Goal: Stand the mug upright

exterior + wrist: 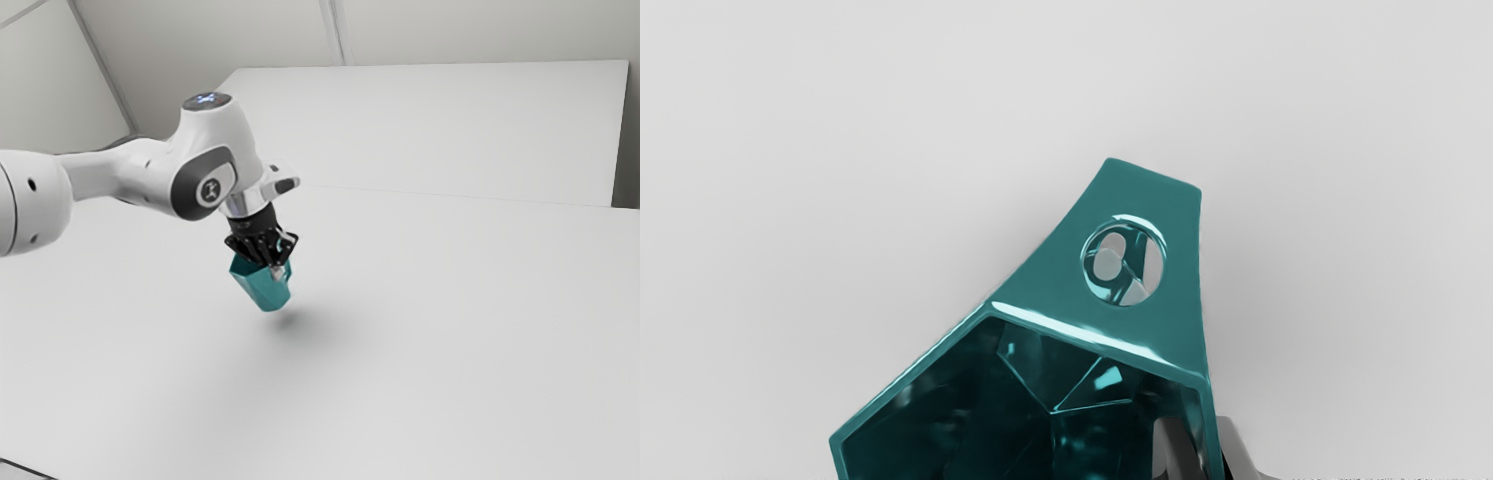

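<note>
- The mug (263, 287) hangs tilted just above the table (450, 330), its wall pinched by the gripper (1198, 427).
- Let go at that slant, it could topple onto the table.

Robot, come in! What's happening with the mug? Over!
Gripper shut on the teal mug, one finger inside. Mug tilted, mouth upward, seemingly lifted off the table. Over.

Mug (1046, 373) partly beyond wrist view's edge
</note>
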You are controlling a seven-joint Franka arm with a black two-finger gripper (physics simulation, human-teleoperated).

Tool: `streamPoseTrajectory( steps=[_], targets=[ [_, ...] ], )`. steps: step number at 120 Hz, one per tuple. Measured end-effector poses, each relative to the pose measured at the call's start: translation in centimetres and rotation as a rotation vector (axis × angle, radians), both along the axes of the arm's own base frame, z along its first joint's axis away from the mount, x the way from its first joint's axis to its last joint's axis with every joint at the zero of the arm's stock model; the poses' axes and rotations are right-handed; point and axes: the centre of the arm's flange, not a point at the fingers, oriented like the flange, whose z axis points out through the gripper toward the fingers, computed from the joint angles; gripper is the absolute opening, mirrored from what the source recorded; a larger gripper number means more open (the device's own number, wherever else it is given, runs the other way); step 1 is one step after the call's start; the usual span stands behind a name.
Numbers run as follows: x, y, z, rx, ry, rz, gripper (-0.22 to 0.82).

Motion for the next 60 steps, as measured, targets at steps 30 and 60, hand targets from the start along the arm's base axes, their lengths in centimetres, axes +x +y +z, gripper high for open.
streamPoseTrajectory(
  steps=[30, 60],
  targets=[
    [-0.8, 1.6, -2.0, 0.005, 0.032, 0.022, -0.18],
    [-0.9, 1.1, -4.4, 0.010, 0.057, 0.012, -0.18]
  ],
)
